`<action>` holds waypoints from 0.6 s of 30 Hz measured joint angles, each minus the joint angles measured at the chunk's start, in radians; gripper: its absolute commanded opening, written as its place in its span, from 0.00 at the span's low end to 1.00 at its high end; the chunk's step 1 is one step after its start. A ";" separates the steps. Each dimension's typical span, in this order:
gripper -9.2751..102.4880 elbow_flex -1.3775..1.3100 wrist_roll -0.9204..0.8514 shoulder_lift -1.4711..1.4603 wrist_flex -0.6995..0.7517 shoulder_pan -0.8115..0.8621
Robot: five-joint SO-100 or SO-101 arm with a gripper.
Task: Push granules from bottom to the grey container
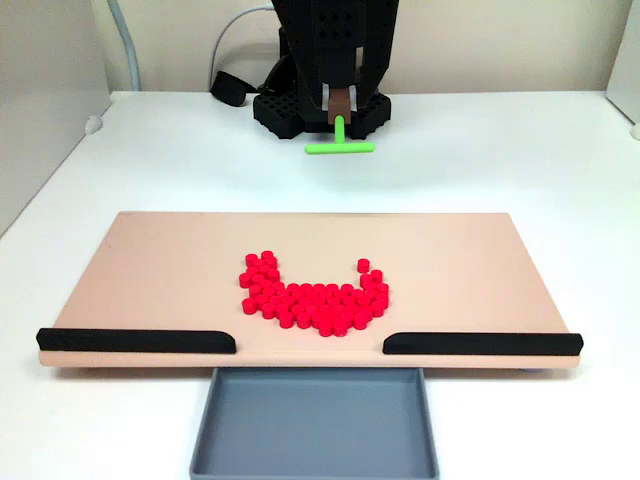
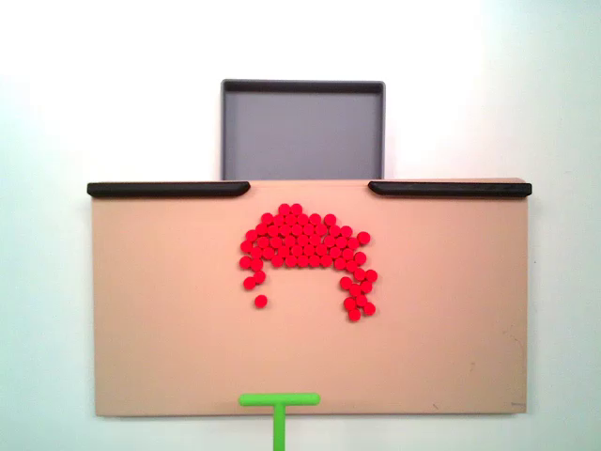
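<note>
Granules [image 1: 315,298], dozens of tiny bright red cylindrical pellets with a smooth plastic look, lie in one curved cluster on the flat, matte beige rectangular board [image 1: 150,270]. In a fixed view from above, the granules [image 2: 305,246] form an arch near the middle of the board [image 2: 169,329], its crown toward 12 o'clock; one arm of the arch trails down toward 5 o'clock, and a single pellet sits slightly apart at 7 o'clock of the cluster.

Two long black strips [image 2: 169,189] with rounded ends line the board's 12 o'clock edge in that view, leaving a gap between them. Just beyond the gap rests the shallow rectangular blue-grey plastic tray, the grey container [image 2: 302,136], with a low raised rim; its floor looks bare. The granules are near the gap but apart from the container.

A bright green T-shaped pusher tool [image 2: 279,406] hovers at the board's 6 o'clock edge, well apart from the pellets. In the other fixed view the claw [image 1: 340,112] of the black arm is clamped on the tool's [image 1: 340,144] stem, above the white desk [image 1: 500,160].
</note>
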 measured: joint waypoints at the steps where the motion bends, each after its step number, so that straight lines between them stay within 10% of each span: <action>1: 0.08 0.000 0.000 0.000 0.000 0.000; 18: 0.08 0.000 -0.040 0.000 0.000 0.046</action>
